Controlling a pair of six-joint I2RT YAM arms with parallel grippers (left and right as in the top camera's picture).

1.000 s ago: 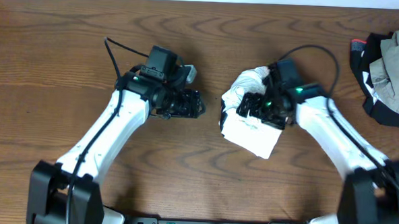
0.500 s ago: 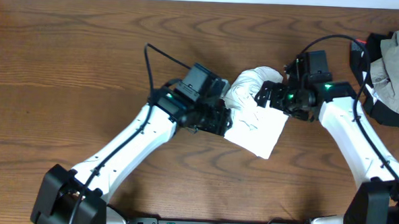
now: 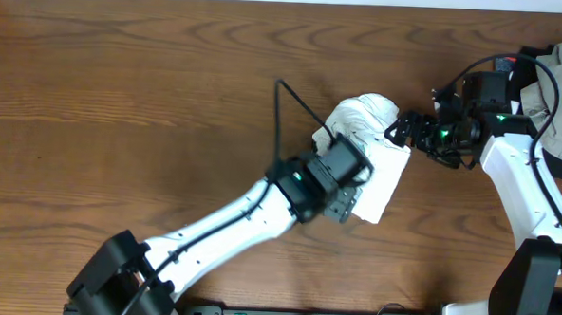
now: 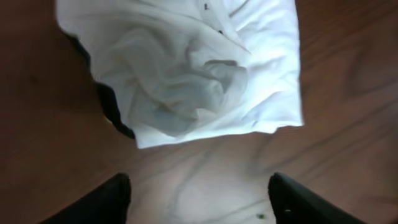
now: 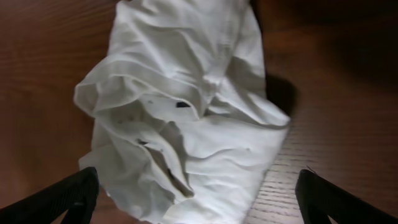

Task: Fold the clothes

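Swinging in from the left, the left hand [image 4: 199,182] now hangs over the lower edge of the folded white garment [image 3: 370,119], fingers wide and empty. Right hand [image 3: 402,132] has backed off to the upper right, wide open, holding nothing. That garment lies right of centre on the worktop [image 3: 122,94].

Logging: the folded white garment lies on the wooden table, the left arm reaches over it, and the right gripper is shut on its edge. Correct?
Not quite. The right gripper is open, not shut on the edge: the right wrist view shows its fingers spread wide, pinching nothing. The rest holds: the garment lies on the table with the left arm over it.
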